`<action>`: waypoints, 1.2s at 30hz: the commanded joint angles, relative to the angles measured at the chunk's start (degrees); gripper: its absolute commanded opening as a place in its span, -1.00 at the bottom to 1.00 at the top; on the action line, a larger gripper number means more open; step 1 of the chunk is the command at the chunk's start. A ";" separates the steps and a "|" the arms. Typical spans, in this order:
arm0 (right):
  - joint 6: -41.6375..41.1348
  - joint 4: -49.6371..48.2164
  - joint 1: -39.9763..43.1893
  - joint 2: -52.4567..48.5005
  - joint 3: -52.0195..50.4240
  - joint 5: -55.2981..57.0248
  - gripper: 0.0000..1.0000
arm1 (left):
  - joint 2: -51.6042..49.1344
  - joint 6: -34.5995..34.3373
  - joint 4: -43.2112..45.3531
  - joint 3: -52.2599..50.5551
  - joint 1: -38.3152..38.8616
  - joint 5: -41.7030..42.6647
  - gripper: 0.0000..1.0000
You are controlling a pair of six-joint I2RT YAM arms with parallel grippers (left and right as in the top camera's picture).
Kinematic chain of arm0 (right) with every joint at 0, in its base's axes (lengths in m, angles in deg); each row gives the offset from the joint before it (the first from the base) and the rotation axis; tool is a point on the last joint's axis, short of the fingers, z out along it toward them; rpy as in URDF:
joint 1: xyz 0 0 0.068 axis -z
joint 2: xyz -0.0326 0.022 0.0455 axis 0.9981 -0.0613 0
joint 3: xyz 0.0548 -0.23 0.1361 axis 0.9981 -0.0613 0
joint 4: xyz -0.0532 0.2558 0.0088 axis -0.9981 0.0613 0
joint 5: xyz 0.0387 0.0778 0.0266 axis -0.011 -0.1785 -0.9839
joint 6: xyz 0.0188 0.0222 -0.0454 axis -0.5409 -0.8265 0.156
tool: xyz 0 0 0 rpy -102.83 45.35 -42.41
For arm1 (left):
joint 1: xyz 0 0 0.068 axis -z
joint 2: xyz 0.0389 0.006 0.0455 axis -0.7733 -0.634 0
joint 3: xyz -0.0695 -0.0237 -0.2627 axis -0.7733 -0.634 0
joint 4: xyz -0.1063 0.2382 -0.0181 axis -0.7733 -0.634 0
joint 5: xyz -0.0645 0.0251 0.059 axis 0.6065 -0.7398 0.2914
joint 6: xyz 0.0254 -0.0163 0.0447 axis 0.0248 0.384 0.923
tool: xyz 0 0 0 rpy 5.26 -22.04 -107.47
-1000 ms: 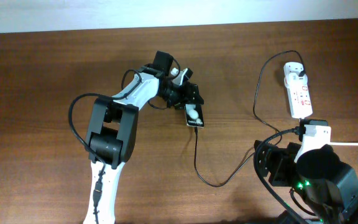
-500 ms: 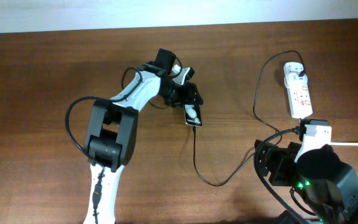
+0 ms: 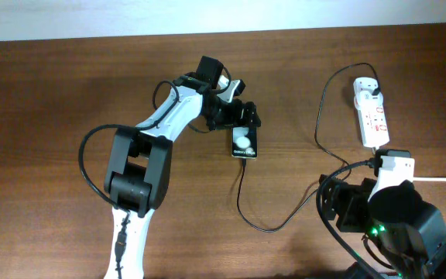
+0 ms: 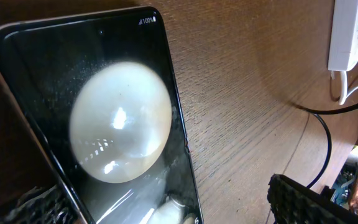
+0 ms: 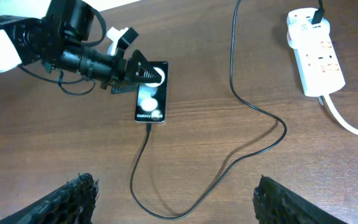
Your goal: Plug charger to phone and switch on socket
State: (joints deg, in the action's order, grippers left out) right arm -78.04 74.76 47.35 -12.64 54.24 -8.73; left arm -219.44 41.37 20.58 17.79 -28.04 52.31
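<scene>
The black phone lies flat on the wood, its glossy face showing white round spots. My left gripper stands open over the phone's far end, with one dark finger to the phone's right and nothing held. The charger's thin black cable meets the phone's near edge, loops across the table and rises to the far end of the white socket strip. In the right wrist view the socket sits at the top right. My right gripper hangs open above the cable loop, holding nothing.
The socket's thick white cord runs off to the right. The right arm's base fills the near right corner. A pale wall edge borders the far side of the brown wooden table.
My left gripper has opened and let go of the phone. The phone, tilted in the jaws before, now lies flat and slightly further right. The right arm has not moved.
</scene>
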 commanded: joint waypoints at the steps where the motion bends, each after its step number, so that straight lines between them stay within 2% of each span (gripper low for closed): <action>1: -0.22 0.24 0.33 0.17 0.66 0.96 0.68 | -7.67 -0.02 -3.39 -4.46 -1.16 -14.25 0.99; 5: -0.22 0.26 0.33 0.17 0.66 0.94 0.68 | -7.67 -1.07 -7.98 -4.48 -1.16 -14.60 0.99; 8: -0.24 0.26 0.33 0.17 0.66 0.94 0.67 | -7.67 -7.65 -9.35 -4.48 -1.16 -15.69 0.99; 12: -0.24 0.76 0.33 0.17 0.66 0.94 0.68 | -7.65 -7.72 -8.92 -4.22 -1.51 -16.48 0.99; 17: -0.24 1.09 0.33 0.17 0.66 0.96 0.68 | -4.92 -7.76 -16.94 0.66 -4.81 -24.50 0.98; 22: -0.24 1.09 0.33 0.17 0.66 0.96 0.68 | 5.90 -7.74 -21.70 1.18 -6.14 -33.75 0.98; 24: -0.24 1.09 0.33 0.17 0.66 0.96 0.79 | 11.30 -7.74 -23.98 1.18 -6.16 -37.48 0.98; 32: -0.24 1.09 0.33 0.17 0.66 0.96 0.93 | 30.58 -7.74 -30.51 1.18 -6.16 -41.97 0.99; 36: -0.24 1.07 0.33 0.17 0.66 0.96 0.96 | 40.24 -7.74 -33.18 1.18 -6.16 -48.19 0.98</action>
State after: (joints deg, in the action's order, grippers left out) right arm -78.04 76.04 47.35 -12.64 54.24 -8.73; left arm -185.81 34.01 -11.07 18.60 -34.23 9.77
